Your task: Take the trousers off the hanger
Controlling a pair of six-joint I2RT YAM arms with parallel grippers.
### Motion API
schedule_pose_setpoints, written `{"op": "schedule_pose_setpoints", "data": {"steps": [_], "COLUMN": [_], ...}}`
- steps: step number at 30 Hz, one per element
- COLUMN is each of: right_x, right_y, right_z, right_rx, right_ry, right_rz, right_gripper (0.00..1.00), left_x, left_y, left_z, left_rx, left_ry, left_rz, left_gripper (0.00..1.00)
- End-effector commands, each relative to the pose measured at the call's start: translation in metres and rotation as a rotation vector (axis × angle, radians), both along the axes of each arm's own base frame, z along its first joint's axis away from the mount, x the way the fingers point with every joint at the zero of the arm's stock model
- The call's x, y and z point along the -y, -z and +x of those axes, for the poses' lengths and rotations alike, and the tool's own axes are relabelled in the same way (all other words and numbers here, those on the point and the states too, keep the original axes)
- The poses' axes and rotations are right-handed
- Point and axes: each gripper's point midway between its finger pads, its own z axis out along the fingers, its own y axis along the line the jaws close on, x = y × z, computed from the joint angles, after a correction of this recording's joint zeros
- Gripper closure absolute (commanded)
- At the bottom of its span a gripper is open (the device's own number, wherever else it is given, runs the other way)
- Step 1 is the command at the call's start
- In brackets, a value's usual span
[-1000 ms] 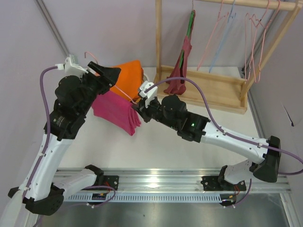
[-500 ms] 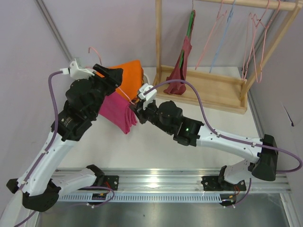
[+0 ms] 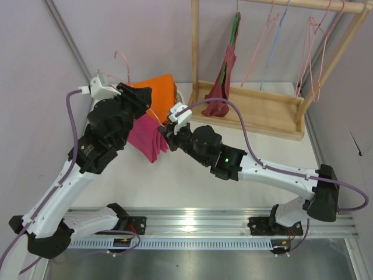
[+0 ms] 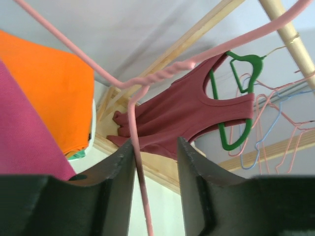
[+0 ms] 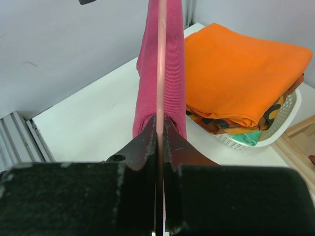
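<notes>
The magenta trousers (image 3: 143, 140) hang folded over the bottom bar of the light-pink wire hanger (image 3: 121, 55), which is held tilted above the table's back left. My right gripper (image 3: 165, 133) is shut on the hanger's sloping side wire; in the right wrist view the wire (image 5: 160, 59) runs straight out from the closed jaws (image 5: 160, 123) with the trousers (image 5: 172, 73) hanging behind it. My left gripper (image 3: 140, 96) is open around the hanger below its twisted neck (image 4: 157, 74); the wire runs next to the left finger (image 4: 120, 167), and the jaws (image 4: 155, 152) stand well apart.
A white basket (image 5: 256, 135) with an orange folded cloth (image 3: 160, 93) stands just behind the trousers. A wooden rack (image 3: 256, 105) at the back right holds a maroon garment (image 3: 224, 76) on a green hanger (image 4: 231, 103), plus bare pink and blue hangers (image 3: 274, 35).
My left gripper has turned slightly, staying nearly in place. The trousers and my right gripper have shifted slightly left and back with the bar.
</notes>
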Motion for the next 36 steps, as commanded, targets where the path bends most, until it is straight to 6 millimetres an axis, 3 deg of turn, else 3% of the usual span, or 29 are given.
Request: {"op": "schedule_pose_setpoints", "data": {"steps": [1, 3, 4, 6, 9, 10, 11, 13, 14, 17, 22, 26, 27, 30, 31, 36], "right_x": [0.002, 0.001, 0.001, 0.002, 0.005, 0.006, 0.009, 0.006, 0.01, 0.014, 0.035, 0.057, 0.059, 0.075, 0.079, 0.07], "right_y": [-0.095, -0.093, -0.091, -0.088, -0.097, -0.101, -0.116, -0.117, -0.131, -0.139, -0.149, -0.132, -0.117, -0.106, -0.09, -0.048], "right_z": [-0.007, -0.008, -0.009, -0.01, -0.019, -0.023, -0.032, -0.046, -0.051, -0.059, -0.055, -0.034, -0.028, -0.019, -0.018, -0.026], "right_rx": [0.128, 0.124, 0.117, 0.105, 0.098, 0.102, 0.115, 0.093, 0.098, 0.093, 0.109, 0.112, 0.096, 0.121, 0.118, 0.131], "right_ry": [-0.017, -0.027, -0.029, -0.031, -0.075, -0.101, -0.134, -0.214, -0.23, -0.262, -0.223, -0.134, -0.118, -0.084, -0.081, -0.163], "right_rz": [0.271, 0.268, 0.26, 0.247, 0.226, 0.223, 0.238, 0.213, 0.23, 0.214, 0.212, 0.159, 0.133, 0.116, 0.09, -0.015], "right_gripper": [1.0, 1.0, 1.0, 0.99, 0.86, 0.79, 0.63, 0.5, 0.38, 0.25, 0.22, 0.18, 0.16, 0.09, 0.07, 0.03], "left_x": [0.017, 0.018, 0.018, 0.017, 0.013, 0.011, 0.009, 0.003, 0.003, -0.001, -0.006, -0.007, -0.004, 0.003, 0.004, -0.001], "left_y": [-0.023, -0.024, -0.03, -0.033, -0.043, -0.043, -0.041, -0.038, -0.035, -0.034, -0.044, -0.056, -0.058, -0.059, -0.067, -0.072], "left_z": [-0.008, -0.007, -0.009, -0.007, -0.009, -0.01, -0.011, -0.012, -0.012, -0.014, -0.021, -0.026, -0.029, -0.031, -0.036, -0.04], "left_rx": [0.063, 0.072, 0.087, 0.083, 0.108, 0.11, 0.107, 0.096, 0.092, 0.101, 0.138, 0.145, 0.147, 0.126, 0.139, 0.137], "left_ry": [0.078, 0.081, 0.087, 0.083, 0.081, 0.079, 0.073, 0.063, 0.077, 0.091, 0.141, 0.203, 0.233, 0.284, 0.302, 0.288], "left_rz": [-0.079, -0.057, -0.049, 0.002, 0.046, 0.051, 0.058, 0.068, 0.072, 0.064, 0.049, 0.023, 0.025, 0.036, 0.032, 0.02], "left_gripper": [0.61, 0.79, 0.99, 1.0, 1.0, 1.0, 1.0, 1.0, 1.0, 1.0, 1.0, 1.0, 1.0, 1.0, 1.0, 1.0]}}
